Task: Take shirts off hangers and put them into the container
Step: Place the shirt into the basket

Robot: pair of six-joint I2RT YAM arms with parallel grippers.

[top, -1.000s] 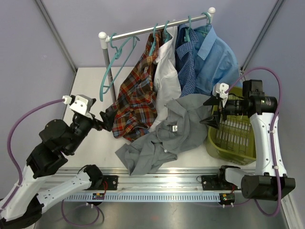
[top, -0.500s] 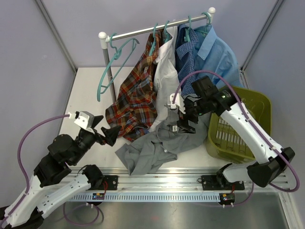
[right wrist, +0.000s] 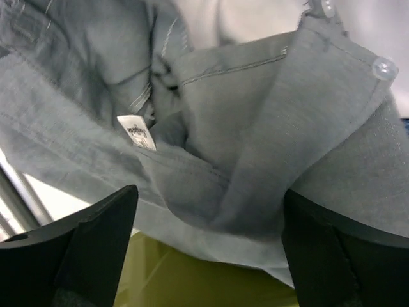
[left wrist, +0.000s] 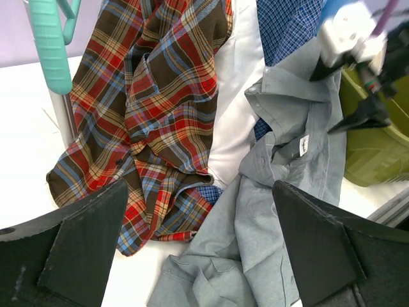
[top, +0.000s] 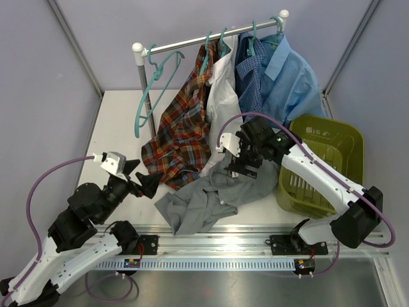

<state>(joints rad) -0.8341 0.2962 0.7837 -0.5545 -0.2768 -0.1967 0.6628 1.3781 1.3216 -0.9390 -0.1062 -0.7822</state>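
Top view: my left hand (top: 146, 181) hovers at 8 o'clock over the white worktop (top: 115, 121), fingers wide, holding nothing. My right hand (top: 238, 165) reaches to the centre, also wide, just over the grey shirt (top: 211, 195), which lies crumpled on the worktop. The green container (top: 332, 150) stands at 3 o'clock.

Left wrist view: the plaid shirt (left wrist: 147, 115) fills 11 o'clock.

Right wrist view: I see a white collar label (right wrist: 136, 133), but its print is too small to read.
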